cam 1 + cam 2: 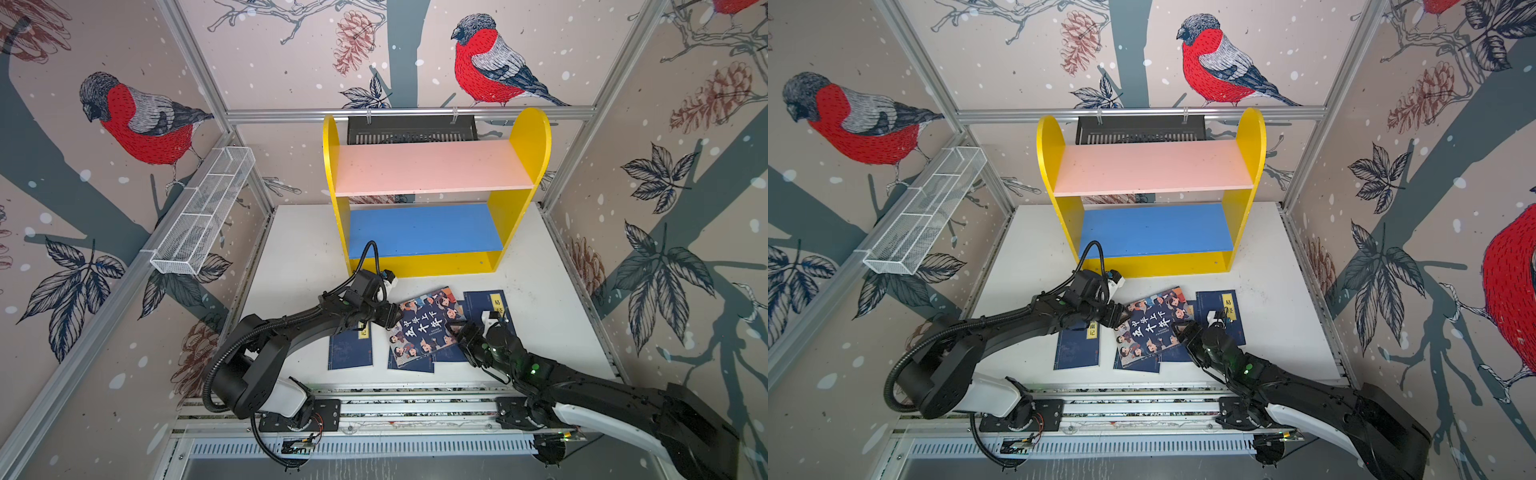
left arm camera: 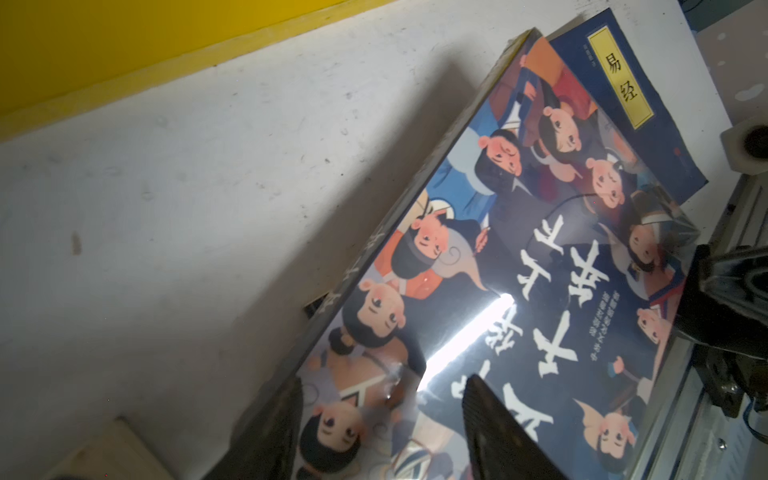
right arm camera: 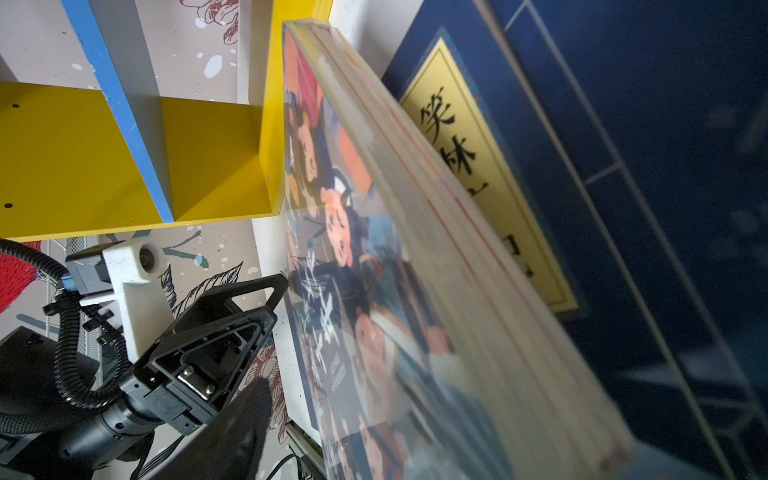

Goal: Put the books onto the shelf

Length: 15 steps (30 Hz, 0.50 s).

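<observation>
Surface: white tabletop (image 1: 540, 316) is lying between bird-print wall panels (image 1: 137, 120).
Shelf: yellow two-tier shelf (image 1: 534, 141) with rounded side panels is standing upright at the table's back; its pink upper board (image 1: 432, 168) and blue lower board (image 1: 424, 230) are showing their whole faces.
Basket: white wire-mesh basket (image 1: 203, 212) is hanging on the left wall, with only wallpaper showing through its mesh.
Tray: black slotted tray (image 1: 411, 129) is hanging behind the shelf, its inside hiding from view.
Books, place: all five are lying on the table before the shelf front.
Large book, one: thick cartoon-cover book (image 1: 424, 328) with white Chinese characters is resting tilted atop thin ones, casting a broad shadow beside its spine.
Thin books, four: thin navy-blue books with yellow labels. The left navy book (image 1: 347, 353) is lying flat and partly under the left arm, the right navy book (image 1: 478, 305) is lying flat, and two buried navy books (image 1: 409, 365) are peeking from under the large one.
Left gripper: left gripper (image 1: 395, 319) is reaching the large book's spine edge with jaws spread. One of its fingers (image 2: 498, 428) is lying over the cover, the other beside the spine.
Right gripper: right gripper (image 1: 457, 332) is meeting the opposite page edge. Whether it is pinching the book cannot be told.
Open room: bare table is running between shelf front and books, and widely right of the books. The left navy book is lying near the front edge.
</observation>
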Available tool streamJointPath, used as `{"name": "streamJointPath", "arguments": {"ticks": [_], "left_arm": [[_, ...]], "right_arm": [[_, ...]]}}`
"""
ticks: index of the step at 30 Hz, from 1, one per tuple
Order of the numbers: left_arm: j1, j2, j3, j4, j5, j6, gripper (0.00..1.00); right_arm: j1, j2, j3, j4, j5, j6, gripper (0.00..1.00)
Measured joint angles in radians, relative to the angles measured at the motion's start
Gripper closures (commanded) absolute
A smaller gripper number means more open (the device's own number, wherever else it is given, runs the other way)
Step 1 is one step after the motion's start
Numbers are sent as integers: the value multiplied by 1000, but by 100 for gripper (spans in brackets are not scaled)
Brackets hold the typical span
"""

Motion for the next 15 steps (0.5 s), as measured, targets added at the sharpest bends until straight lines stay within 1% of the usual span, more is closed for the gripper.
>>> {"name": "streamJointPath", "arguments": {"ticks": [8, 11, 15], "left_arm": [[-26, 33, 6, 51, 88, -2, 38], [-27, 45, 7, 69, 117, -3, 38], [-27, 62, 7, 95, 157, -8, 38]], "right_arm": [[-2, 106, 34, 61, -25, -20, 16], [-2, 137, 37, 94, -29, -24, 19], [-2, 181, 44, 126, -36, -33, 28]]}}
